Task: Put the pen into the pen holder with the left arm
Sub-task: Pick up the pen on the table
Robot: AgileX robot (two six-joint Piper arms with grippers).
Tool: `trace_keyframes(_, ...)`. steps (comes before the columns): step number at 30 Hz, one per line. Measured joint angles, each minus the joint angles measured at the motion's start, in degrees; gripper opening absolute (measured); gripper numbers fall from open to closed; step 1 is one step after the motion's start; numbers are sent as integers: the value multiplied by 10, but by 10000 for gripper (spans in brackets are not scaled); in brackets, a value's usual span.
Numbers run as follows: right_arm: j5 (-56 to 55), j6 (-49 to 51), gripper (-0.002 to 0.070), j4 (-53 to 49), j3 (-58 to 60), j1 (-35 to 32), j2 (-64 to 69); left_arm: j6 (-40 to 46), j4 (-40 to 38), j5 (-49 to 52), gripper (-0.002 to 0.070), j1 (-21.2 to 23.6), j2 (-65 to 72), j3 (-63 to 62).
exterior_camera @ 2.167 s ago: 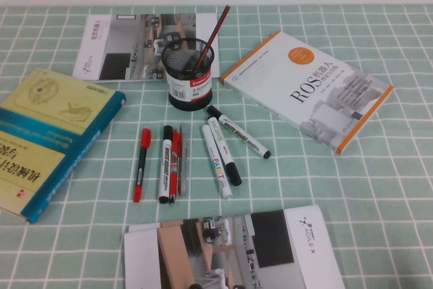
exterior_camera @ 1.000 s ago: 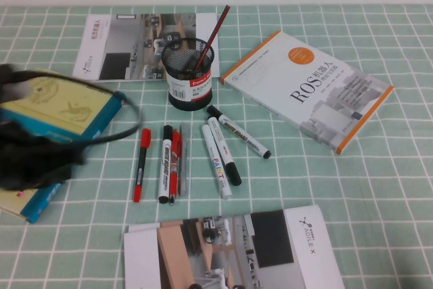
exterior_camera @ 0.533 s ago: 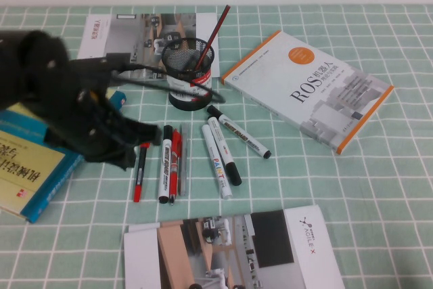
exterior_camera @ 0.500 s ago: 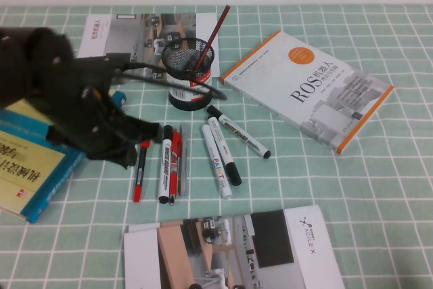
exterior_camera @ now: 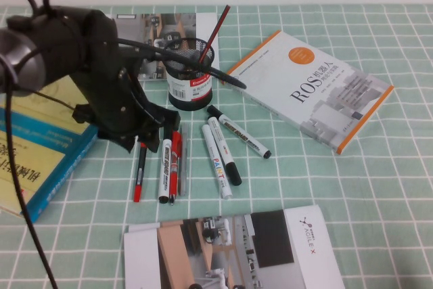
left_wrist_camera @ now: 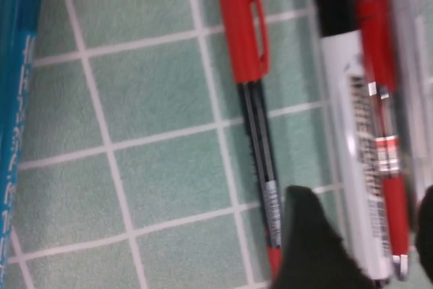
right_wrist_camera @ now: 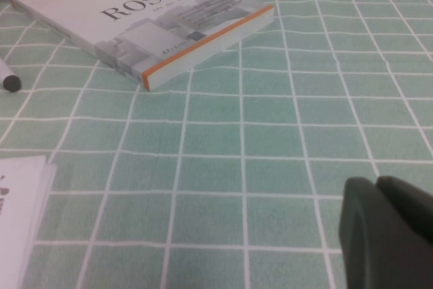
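The pen [exterior_camera: 139, 170], with black barrel and red tail, lies left of the other pens; the left arm [exterior_camera: 101, 79] covers its red cap. The left wrist view shows all of the pen but the end of its tail. My left gripper [exterior_camera: 150, 130] hovers low over the pen row, open. In its wrist view [left_wrist_camera: 369, 252] one finger [left_wrist_camera: 308, 248] is beside the pen's tail and the jaws straddle a white marker [left_wrist_camera: 352, 140] and a red clear-barrel pen [left_wrist_camera: 380, 93]. The black mesh pen holder [exterior_camera: 190, 76] stands behind and holds a dark-red pencil [exterior_camera: 215, 28]. My right gripper [right_wrist_camera: 389, 235] is shut above bare cloth.
A teal-and-yellow book [exterior_camera: 40, 147] lies at the left and a ROS book [exterior_camera: 308, 86] at the right. Brochures lie at the back [exterior_camera: 145, 32] and at the front [exterior_camera: 230, 248]. Three more markers [exterior_camera: 226, 150] lie right of the pen row. A cable [exterior_camera: 203, 69] loops past the holder.
The left arm has swung in from the left and now reaches over the pen row, covering the pen's cap. The pens and the holder have not moved.
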Motion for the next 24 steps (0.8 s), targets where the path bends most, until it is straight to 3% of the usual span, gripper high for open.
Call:
trace_keyframes(4, 0, 0, -20, 0, 0, 0, 0, -22, 22, 6, 350, 0, 15, -4)
trace_keyframes(10, 0, 0, -20, 0, 0, 0, 0, -30, 34, 8, 361, 0, 39, -5)
trace_keyframes(24, 0, 0, -20, 0, 0, 0, 0, -34, 48, -11, 278, -1, 91, -7)
